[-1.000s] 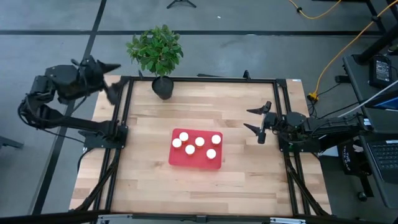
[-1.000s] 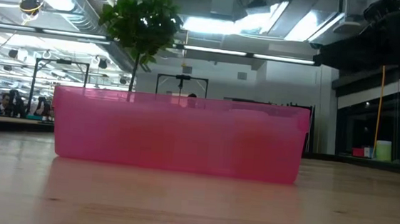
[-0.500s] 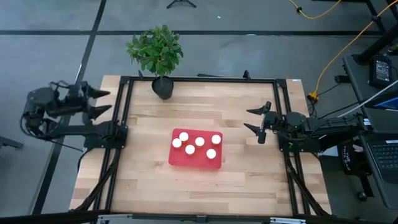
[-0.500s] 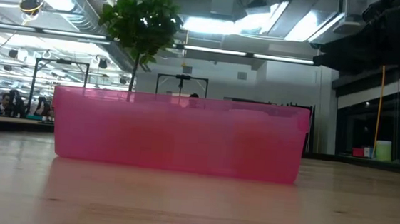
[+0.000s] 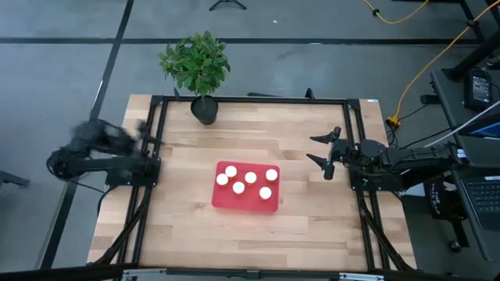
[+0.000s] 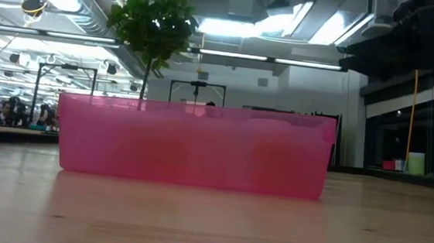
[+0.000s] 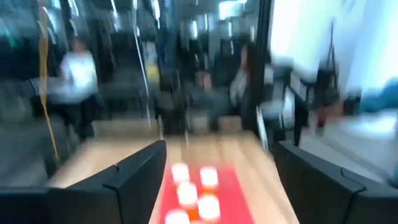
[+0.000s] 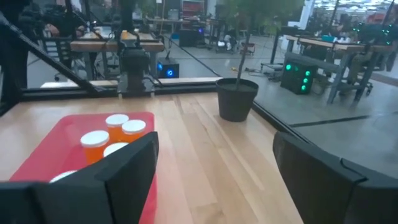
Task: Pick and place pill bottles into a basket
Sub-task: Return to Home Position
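Note:
The red tray (image 5: 273, 204) lies in the middle of the table. Several amber pill bottles with white caps (image 5: 251, 177) stand upright in it; they also show in the right wrist view (image 8: 96, 142) and, blurred, in the left wrist view (image 7: 186, 190). In the low view only the tray's near wall (image 6: 192, 147) shows. My left gripper (image 5: 137, 128) is blurred at the table's left edge, open and empty (image 7: 217, 152). My right gripper (image 5: 316, 151) is open and empty to the right of the tray, pointing at it (image 8: 214, 146).
A black pot with a green plant (image 5: 205, 109) stands at the table's far edge, also in the right wrist view (image 8: 236, 99). A black frame (image 5: 250, 99) runs around the table. Bare wood lies on all sides of the tray.
My left arm has swung from above the table's far left corner toward the near side along the left edge and has sunk lower; it is still blurred. Its gripper now faces the tray. The tray and bottles have not moved.

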`<state>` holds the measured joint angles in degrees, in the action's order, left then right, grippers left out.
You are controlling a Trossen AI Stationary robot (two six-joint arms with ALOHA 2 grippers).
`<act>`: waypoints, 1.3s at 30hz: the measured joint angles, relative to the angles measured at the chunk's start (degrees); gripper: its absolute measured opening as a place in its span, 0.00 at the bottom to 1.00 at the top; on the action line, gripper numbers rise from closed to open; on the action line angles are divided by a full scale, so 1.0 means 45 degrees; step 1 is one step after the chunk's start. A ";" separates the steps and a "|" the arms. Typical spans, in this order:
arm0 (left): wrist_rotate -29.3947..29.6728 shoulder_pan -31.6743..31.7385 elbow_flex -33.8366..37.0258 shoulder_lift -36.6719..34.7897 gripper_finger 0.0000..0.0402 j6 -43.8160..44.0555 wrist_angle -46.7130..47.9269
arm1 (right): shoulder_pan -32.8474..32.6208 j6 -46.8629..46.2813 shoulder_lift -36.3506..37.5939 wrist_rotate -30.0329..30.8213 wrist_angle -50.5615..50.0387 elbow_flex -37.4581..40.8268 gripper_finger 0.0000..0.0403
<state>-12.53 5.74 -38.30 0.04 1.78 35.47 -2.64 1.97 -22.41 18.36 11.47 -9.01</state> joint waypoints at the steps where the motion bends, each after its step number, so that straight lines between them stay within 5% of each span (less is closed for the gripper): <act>1: -0.0026 0.0000 0.0592 0.0020 0.73 -0.0009 -0.0170 | 0.0002 -0.0075 0.0003 -0.0002 0.0006 0.0002 0.79; 8: -0.0978 -0.0001 0.5113 0.0174 0.73 0.0843 -0.8045 | 0.0002 -0.0100 0.0005 -0.0032 0.0083 0.0002 0.79; 13: -0.0289 0.0000 0.8325 -0.0001 0.73 0.1380 -1.0949 | 0.0002 -0.0087 0.0011 -0.0094 0.0141 0.0002 0.79; 22: 0.1856 0.0000 0.8407 0.0007 0.74 0.0471 -0.8391 | 0.0002 -0.0054 0.0015 -0.0100 0.0177 0.0002 0.79; 39: 0.1860 0.0000 0.8407 0.0095 0.77 0.1103 -0.8220 | 0.0002 -0.1063 0.0005 -0.0093 -0.0341 0.0002 0.79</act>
<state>-4.15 5.74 -0.47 0.47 6.74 -1.52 -2.63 -2.82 -22.39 17.94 9.94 -8.99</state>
